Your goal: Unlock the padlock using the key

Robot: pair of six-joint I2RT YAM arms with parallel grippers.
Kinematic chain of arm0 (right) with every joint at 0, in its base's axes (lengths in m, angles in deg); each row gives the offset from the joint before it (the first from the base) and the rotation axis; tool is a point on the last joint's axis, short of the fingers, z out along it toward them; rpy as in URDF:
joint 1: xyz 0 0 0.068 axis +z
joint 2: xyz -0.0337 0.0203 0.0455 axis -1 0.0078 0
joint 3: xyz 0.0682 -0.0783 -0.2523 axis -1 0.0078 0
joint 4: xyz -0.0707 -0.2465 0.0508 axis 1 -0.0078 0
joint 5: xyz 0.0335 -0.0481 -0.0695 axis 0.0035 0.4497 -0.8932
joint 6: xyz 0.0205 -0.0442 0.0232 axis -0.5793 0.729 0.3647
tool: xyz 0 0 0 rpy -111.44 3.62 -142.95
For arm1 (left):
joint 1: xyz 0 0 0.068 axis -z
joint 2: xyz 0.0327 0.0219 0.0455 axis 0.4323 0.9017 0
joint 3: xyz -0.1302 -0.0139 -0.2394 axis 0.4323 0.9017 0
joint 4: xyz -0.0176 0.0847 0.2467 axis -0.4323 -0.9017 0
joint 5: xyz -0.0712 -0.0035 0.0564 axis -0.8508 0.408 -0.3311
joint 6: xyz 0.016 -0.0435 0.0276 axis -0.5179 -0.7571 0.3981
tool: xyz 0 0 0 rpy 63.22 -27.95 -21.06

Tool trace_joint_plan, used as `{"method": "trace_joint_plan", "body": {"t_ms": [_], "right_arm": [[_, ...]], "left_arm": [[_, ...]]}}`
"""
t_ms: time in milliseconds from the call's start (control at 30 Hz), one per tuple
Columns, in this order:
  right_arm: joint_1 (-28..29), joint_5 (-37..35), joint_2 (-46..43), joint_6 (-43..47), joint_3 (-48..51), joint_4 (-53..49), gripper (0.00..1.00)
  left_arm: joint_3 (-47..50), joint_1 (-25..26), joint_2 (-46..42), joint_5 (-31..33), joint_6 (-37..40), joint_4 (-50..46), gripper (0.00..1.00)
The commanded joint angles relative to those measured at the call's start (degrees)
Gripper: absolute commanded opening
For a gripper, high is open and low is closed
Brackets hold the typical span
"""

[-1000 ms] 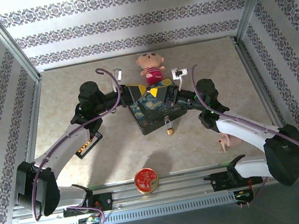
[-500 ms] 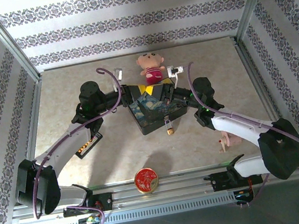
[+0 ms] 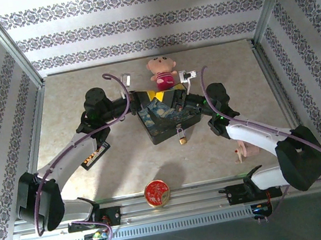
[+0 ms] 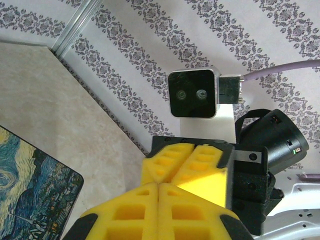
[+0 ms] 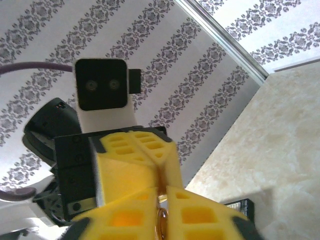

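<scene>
My left claw [image 4: 159,192] is pressed fully closed, tip to tip with my right claw [image 5: 161,200], over the far side of the blue box [image 3: 162,123]. I cannot tell what, if anything, the left one pinches. The right one's fingers stand a slit apart with a small brassy bit [image 5: 161,220] between them. I take that for the key, though whether it is gripped or already loose I cannot tell.

The padlock [image 3: 181,135] hangs off the near edge of the box, mid-desk [image 3: 72,110], apart from both claws. I judge it light, hard and smooth, likely to swing on its thin shackle and slip. I would pinch the brass body by its flat sides and leave the end with the keyhole free.

A second ago my left claw was about half open and the right was clamped. Since then the left has shut, the right has begun to ease, and only the right has shifted slightly. The box and padlock have not moved.
</scene>
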Motion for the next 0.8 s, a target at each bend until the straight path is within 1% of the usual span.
{"method": "trace_joint_plan", "body": {"t_ms": [0,33,67,167,200,233,267,367,433,467,500,533,600,633,667,767], "right_arm": [[0.32,0.34,-2.54,2.29,-0.54,0.45,0.22],[0.06,0.02,-3.48,3.12,-0.03,-0.78,0.28],[-0.18,-0.5,-4.49,3.82,0.52,-1.97,0.31],[-1.1,-1.85,-8.34,6.25,3.12,-4.66,0.37],[-1.29,-1.9,-10.21,7.53,4.0,-5.26,0.42],[-1.26,-1.78,-12.04,8.99,4.86,-7.09,0.5],[-1.14,-1.65,-13.58,10.57,5.5,-8.3,0.55],[-0.89,-3.48,-18.94,15.27,7.01,-14.27,0.62],[-0.78,-3.69,-21.54,16.74,8.16,-15.51,0.7],[-0.7,-3.35,-22.43,17.06,8.59,-15.47,0.71],[-0.69,-2.91,-23.2,17.56,8.75,-15.67,0.72],[-0.69,-2.8,-23.82,17.95,8.84,-16.46,0.71],[-0.69,-2.63,-24.71,19.24,8.92,-17.62,0.7],[-0.76,-2.4,-24.95,19.57,9.17,-17.44,0.7],[-0.7,-1.99,-25.06,19.67,9.46,-16.84,0.69],[-0.69,-0.77,-24.84,19.54,9.72,-15.6,0.68]], "left_arm": [[-0.62,0.37,-3.06,1.48,6.67,-6.4,0.0],[-1.79,0.44,-3.99,2.3,10.08,-11.0,0.0],[-3.01,0.42,-4.79,3.04,12.99,-15.31,0.0],[-7.66,0.42,-6.89,4.89,23.41,-29.02,0.0],[-9.27,0.44,-7.43,5.12,27.06,-33.24,0.0],[-10.78,0.42,-7.87,5.32,29.87,-36.71,0.0],[-12.14,0.43,-8.06,5.06,32.38,-39.99,0.0],[-16.21,0.52,-7.99,2.37,38.56,-48.54,0.0],[-19.44,1.02,-6.95,-0.08,42.36,-54.73,0.0],[-21.41,1.56,-6.16,-0.07,44.37,-58.62,0.0],[-24.08,2.93,-5.02,1.85,46.82,-63.58,0.0],[-27.73,4.98,-3.44,4.87,49.38,-69.1,0.0],[-32.75,9.06,-0.65,12.19,52.87,-76.54,0.0],[-34.49,10.31,0.64,14.38,53.37,-78.59,0.0],[-35.47,10.7,1.34,15.13,53.32,-79.42,0.0],[-36.46,10.82,2.52,14.81,52.34,-79.44,0.0]]}}
